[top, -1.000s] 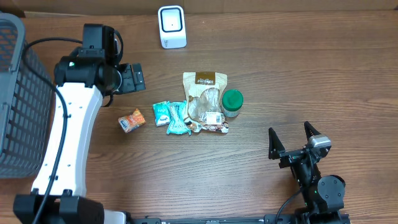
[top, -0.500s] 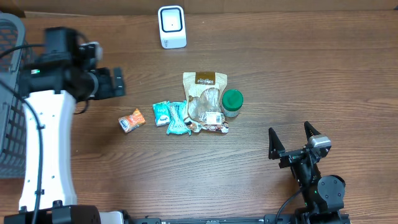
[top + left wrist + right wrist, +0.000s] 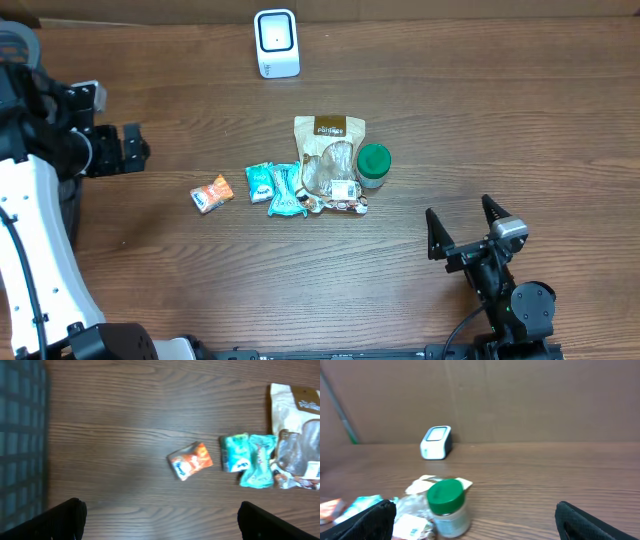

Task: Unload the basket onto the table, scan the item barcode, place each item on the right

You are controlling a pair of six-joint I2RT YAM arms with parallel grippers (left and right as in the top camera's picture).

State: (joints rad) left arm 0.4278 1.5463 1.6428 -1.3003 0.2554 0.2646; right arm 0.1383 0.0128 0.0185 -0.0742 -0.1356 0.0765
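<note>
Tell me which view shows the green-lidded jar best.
Right wrist: the green-lidded jar stands close and side-on, with lid and clear body both visible. Overhead shows mostly its lid from above. Left wrist does not show it.

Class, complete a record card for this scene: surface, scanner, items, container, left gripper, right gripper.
surface: brown wooden table
scanner: white boxy barcode scanner, at the far edge
items: brown-and-clear snack pouch, green-lidded clear jar beside it, two teal packets, orange packet, in a row mid-table
container: grey mesh basket, far left
left gripper: open, empty, left of the orange packet
right gripper: open, empty, at the near edge, apart from the items
</note>
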